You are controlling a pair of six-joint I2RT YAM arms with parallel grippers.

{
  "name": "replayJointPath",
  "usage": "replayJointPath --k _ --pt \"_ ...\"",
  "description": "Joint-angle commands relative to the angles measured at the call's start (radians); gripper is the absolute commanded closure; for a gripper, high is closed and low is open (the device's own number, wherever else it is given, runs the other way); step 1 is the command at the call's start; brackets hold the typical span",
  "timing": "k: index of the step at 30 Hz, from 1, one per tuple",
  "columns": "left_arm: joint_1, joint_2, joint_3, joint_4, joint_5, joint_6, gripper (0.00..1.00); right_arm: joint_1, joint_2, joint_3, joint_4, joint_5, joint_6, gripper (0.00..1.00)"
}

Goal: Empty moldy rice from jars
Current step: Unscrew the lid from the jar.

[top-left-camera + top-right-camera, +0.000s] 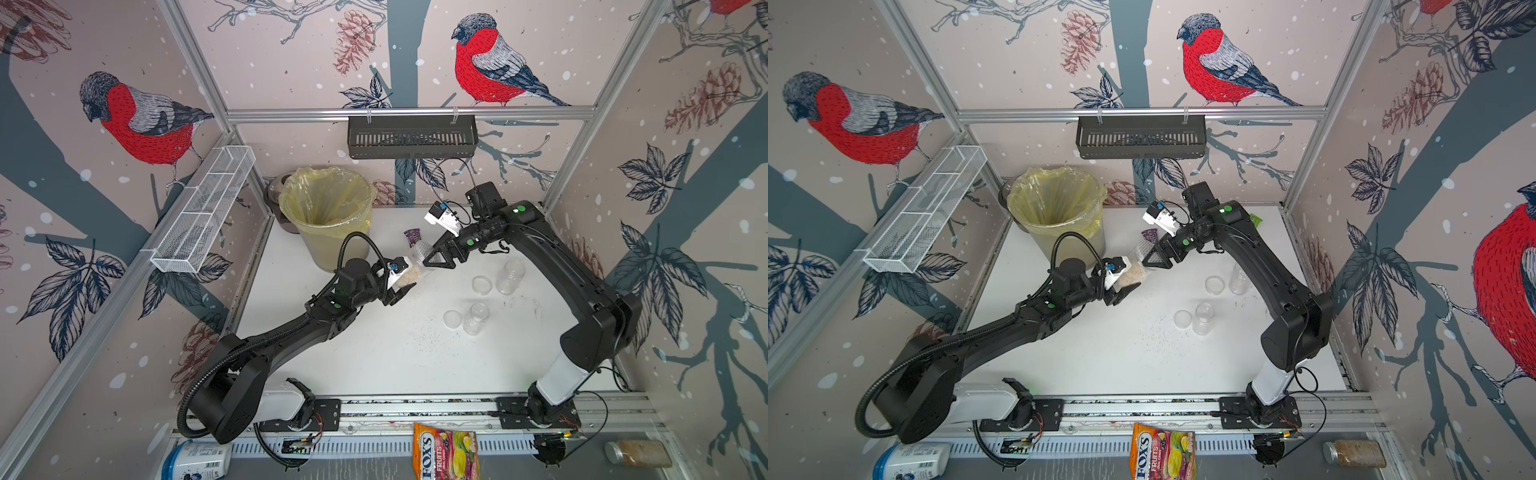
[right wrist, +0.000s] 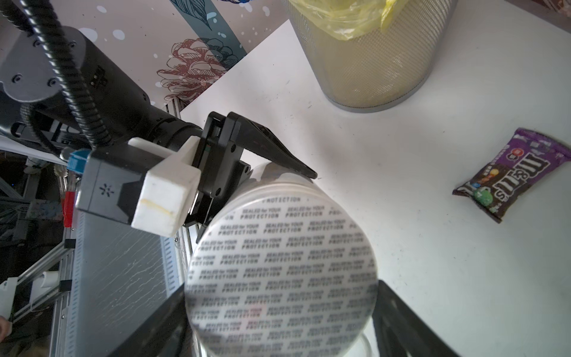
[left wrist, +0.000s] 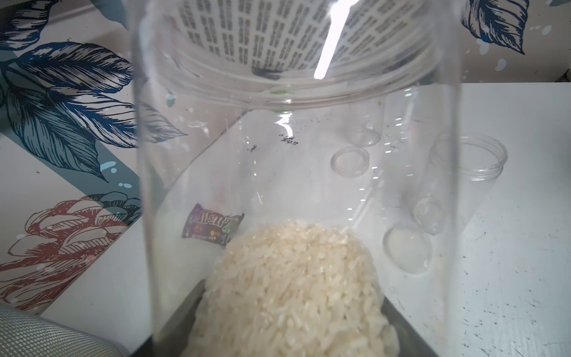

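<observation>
Glossy foil comes nearest: a FOX'S sweet bag [image 1: 446, 451] lies past the front rail, between a white tub [image 1: 199, 459] and a brown-filled jar [image 1: 638, 453], both on their sides. Farther in, on the white table [image 1: 374, 365] flecked with dark specks, the nearer slim jar [image 1: 477, 318] and the farther slim jar [image 1: 512, 276] stand upright, clear and open-mouthed. Each has a round clear lid [image 1: 453, 319] just beside it.

Above mid-table the wide jar [image 1: 415, 266], a smooth clear cylinder, hangs tilted between both arms. Its long axis runs from the base, low at the near left, up to the mouth at the far right. The left gripper [image 1: 402, 286] pinches the base end, where the moldy rice [image 3: 293, 293], pale matte grains, lies heaped. The right gripper [image 1: 429, 255] presses its black fingers on opposite edges of the silver lid [image 2: 281, 278], a flat disc with rows of small print, seated on the mouth.

Beyond lies a crinkled purple M&M's packet [image 1: 412, 237]. A black ribbed hose [image 1: 361, 245] arches between the jar and the mesh bin [image 1: 328, 249], which is lined with a yellow bag.
</observation>
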Motion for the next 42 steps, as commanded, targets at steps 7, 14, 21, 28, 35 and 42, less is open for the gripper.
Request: replayJointPath --k 7,14,21,28,35,42 --pt "-0.003 0.000 0.029 -0.012 0.052 0.011 0.79 0.026 0.041 0.036 -0.038 -0.016 -0.083 0.30" --pt "-0.003 -0.012 0.028 -0.009 0.035 0.015 0.80 0.017 -0.047 -0.072 0.088 0.001 -0.039 0.17" --pt "-0.003 -0.006 0.031 -0.015 0.033 0.021 0.81 0.005 -0.033 -0.076 0.086 -0.049 -0.053 0.15" --pt "-0.003 -0.005 0.028 -0.011 0.038 0.018 0.81 0.007 -0.017 -0.054 0.090 -0.072 -0.054 0.00" --pt "-0.003 -0.003 0.025 -0.010 0.037 0.014 0.81 0.007 -0.025 -0.049 0.099 -0.038 -0.036 0.00" --pt "-0.003 -0.014 0.017 -0.006 0.007 0.015 0.81 -0.052 -0.125 -0.111 0.271 0.021 0.130 0.00"
